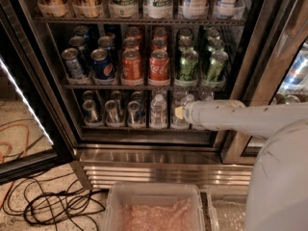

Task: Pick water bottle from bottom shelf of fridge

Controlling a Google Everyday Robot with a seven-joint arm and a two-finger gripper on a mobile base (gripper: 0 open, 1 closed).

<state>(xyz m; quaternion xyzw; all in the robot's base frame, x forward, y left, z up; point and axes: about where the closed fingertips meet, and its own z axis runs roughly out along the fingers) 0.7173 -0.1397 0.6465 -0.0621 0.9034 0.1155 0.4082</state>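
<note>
The fridge (144, 159) stands open in front of me. On its bottom shelf (139, 127), a clear ribbed water bottle (158, 110) with a white cap stands right of centre. A second clear bottle (178, 99) stands just right of it, partly hidden. My gripper (179, 112) is at the end of the white arm that reaches in from the right. It sits at bottom-shelf height, right in front of that second bottle and just right of the first. The arm's wrist leaves the gripper's end in view.
Silver-topped cans (111, 110) fill the left of the bottom shelf. Coloured soda cans (159, 64) fill the rack above. The glass door with its LED strip (24, 102) hangs open at left. Black and orange cables (53, 207) lie on the floor. A translucent bin (114, 201) sits below.
</note>
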